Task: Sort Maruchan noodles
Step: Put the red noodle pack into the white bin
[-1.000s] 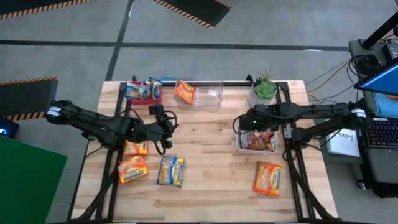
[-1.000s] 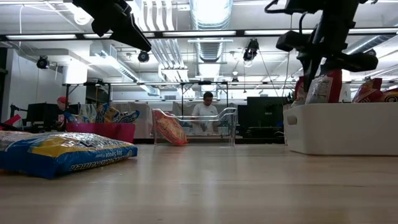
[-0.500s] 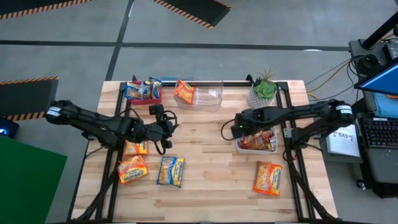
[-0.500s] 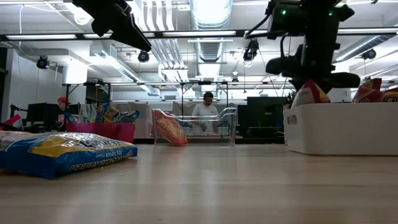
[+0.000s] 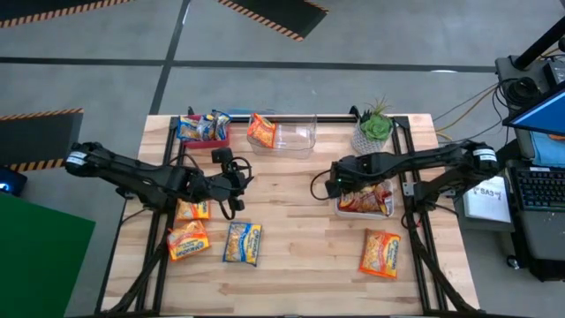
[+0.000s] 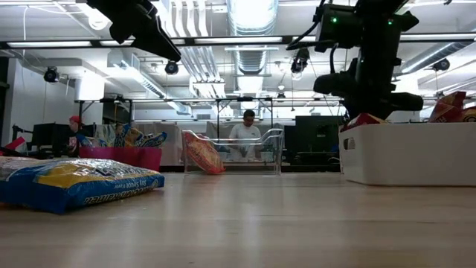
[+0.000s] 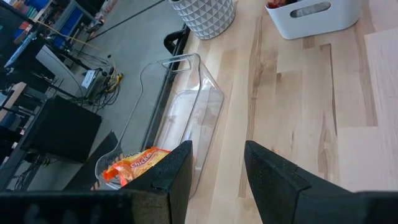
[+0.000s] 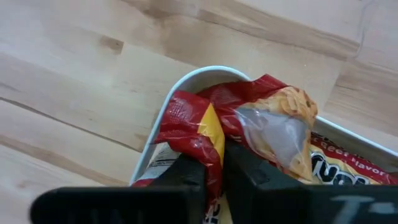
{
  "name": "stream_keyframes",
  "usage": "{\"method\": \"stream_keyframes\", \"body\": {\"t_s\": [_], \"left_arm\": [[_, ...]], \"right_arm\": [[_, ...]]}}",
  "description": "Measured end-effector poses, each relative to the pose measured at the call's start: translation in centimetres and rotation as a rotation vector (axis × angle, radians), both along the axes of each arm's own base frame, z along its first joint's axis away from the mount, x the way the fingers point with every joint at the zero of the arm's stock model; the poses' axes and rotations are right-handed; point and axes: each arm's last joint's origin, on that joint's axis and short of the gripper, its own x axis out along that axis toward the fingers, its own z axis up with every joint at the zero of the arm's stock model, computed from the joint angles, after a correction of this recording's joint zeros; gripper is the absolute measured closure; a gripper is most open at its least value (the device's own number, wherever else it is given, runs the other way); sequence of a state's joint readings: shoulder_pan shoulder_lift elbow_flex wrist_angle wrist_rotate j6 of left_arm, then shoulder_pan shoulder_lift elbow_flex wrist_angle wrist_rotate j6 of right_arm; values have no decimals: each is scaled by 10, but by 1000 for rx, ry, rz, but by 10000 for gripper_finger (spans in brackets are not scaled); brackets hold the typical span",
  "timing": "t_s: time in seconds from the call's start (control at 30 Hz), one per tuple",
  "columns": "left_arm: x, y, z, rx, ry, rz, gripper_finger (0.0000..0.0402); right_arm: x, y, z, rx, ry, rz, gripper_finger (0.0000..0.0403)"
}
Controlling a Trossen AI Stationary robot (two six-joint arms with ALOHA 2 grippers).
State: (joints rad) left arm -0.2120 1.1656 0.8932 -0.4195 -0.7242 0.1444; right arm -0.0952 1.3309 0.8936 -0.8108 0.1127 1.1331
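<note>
1. Right now we see the right gripper (image 8: 214,171) pinching a red packet (image 8: 205,127) at the near corner of the white bin (image 5: 338,208) — its fingers are closed on the crumpled wrapper, which sits partly over the bin's rim.
2. Inside that white bin lie more red-marked packets (image 5: 366,199), beside the potted plant (image 5: 374,128).
3. We find the clear bin (image 5: 296,134) at the table's far edge holding one orange packet (image 5: 261,130) leaning at its left end.
4. Next to it, the pink tray (image 5: 210,140) carries blue-marked packets (image 5: 199,127).
5. The left gripper (image 7: 214,165) hangs above the table's middle-left, fingers parted and holding nothing.
6. Loose on the wooden table (image 5: 300,238) — two orange packets (image 5: 188,239) and a blue one (image 5: 242,243) near the left arm, and another orange packet (image 5: 380,252) in front of the white bin.
</note>
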Motion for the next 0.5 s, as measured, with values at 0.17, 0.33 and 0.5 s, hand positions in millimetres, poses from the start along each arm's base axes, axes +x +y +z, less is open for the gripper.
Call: {"method": "stream_keyframes", "body": {"t_s": [0.17,0.33,0.5], "left_arm": [[0,0,0,0,0,0,271],[0,0,0,-1,-3,0,271],[0,0,1,0,-6,-1,271]], "right_arm": [[-3,0,5,0,-23,-8,313],[-8,1,13,10,-43,4,263],[-14,2,27,19,-74,-3,244]]}}
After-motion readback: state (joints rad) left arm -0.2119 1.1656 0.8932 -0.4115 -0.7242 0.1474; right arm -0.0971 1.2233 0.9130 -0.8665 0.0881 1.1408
